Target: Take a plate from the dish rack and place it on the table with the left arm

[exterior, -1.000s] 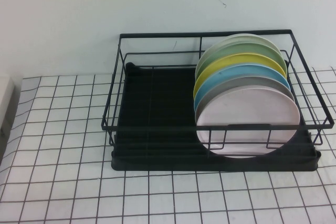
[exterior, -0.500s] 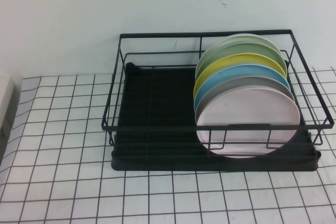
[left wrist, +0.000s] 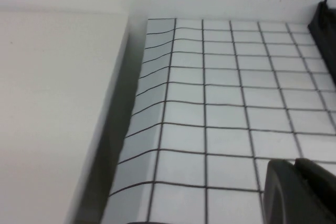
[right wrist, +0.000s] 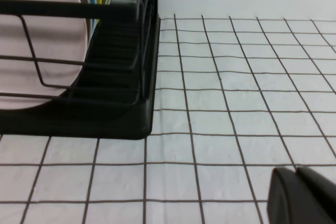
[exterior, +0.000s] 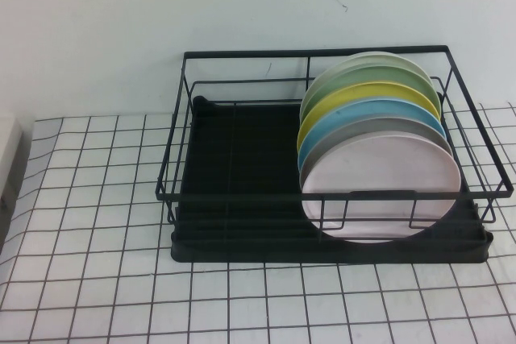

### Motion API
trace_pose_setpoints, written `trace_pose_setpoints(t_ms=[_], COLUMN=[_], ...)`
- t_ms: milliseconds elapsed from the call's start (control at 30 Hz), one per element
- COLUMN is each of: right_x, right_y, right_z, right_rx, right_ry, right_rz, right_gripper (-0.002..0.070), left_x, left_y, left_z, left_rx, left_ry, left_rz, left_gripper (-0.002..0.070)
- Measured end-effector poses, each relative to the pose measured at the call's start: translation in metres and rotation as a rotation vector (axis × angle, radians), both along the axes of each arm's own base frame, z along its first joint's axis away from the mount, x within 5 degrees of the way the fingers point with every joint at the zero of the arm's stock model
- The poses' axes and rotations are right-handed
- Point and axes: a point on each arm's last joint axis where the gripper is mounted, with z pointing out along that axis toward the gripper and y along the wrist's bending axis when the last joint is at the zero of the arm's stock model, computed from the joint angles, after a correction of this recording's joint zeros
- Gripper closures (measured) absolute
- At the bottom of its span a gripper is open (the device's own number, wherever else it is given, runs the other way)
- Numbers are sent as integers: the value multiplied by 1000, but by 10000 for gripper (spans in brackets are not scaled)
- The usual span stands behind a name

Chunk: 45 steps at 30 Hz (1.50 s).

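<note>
The pale pink plate (exterior: 379,192) stands upright at the front of a row of several plates in the right half of the black wire dish rack (exterior: 242,196). It also shows in the right wrist view (right wrist: 37,40), behind the rack's wires (right wrist: 121,72). Neither arm shows in the high view. My left gripper (left wrist: 295,166) is shut and empty, low over the gridded table (left wrist: 226,114), far left of the rack, whose corner (left wrist: 325,30) shows at the edge. My right gripper (right wrist: 296,174) is shut and empty, low over the cloth to the right of the rack.
Behind the pink plate stand grey (exterior: 387,128), light blue (exterior: 363,110), yellow and green plates. The rack's left half is bare black tray. A white raised block (left wrist: 52,119) borders the table's left edge. A white wall rises behind the rack.
</note>
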Motion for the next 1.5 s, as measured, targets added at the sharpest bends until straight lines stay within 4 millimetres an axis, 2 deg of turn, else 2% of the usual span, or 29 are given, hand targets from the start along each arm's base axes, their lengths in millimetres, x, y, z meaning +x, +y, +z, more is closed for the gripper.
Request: trace_pose_setpoints(t_ms=[100, 267, 400, 533, 667, 767, 900, 1067, 1200, 1500], right_x=[0, 0, 0, 0, 0, 0, 0, 0, 0, 0], right_y=[0, 0, 0, 0, 0, 0, 0, 0, 0, 0], right_z=[0, 0, 0, 0, 0, 0, 0, 0, 0, 0], right_rx=[0, 0, 0, 0, 0, 0, 0, 0, 0, 0], right_ry=[0, 0, 0, 0, 0, 0, 0, 0, 0, 0], right_rz=[0, 0, 0, 0, 0, 0, 0, 0, 0, 0], right_gripper=[678, 678, 678, 678, 678, 678, 678, 678, 678, 678], left_x=[1, 2, 3, 3, 1, -1, 7, 32, 59, 150], left_y=[-3, -9, -10, -9, -15, -20, -27, -36, -49, -70], left_z=[2, 10, 13, 14, 18, 47, 81, 112, 131, 137], left_rx=[-133, -461, -569, -589, -568, -488, -365, -166, -21, 12], left_ry=[-36, -112, -142, -157, -98, -77, 38, 182, 185, 137], left_rz=[-5, -5, -1, 4, -54, -134, -230, -397, -620, -875], left_gripper=[678, 678, 678, 678, 678, 678, 678, 678, 678, 678])
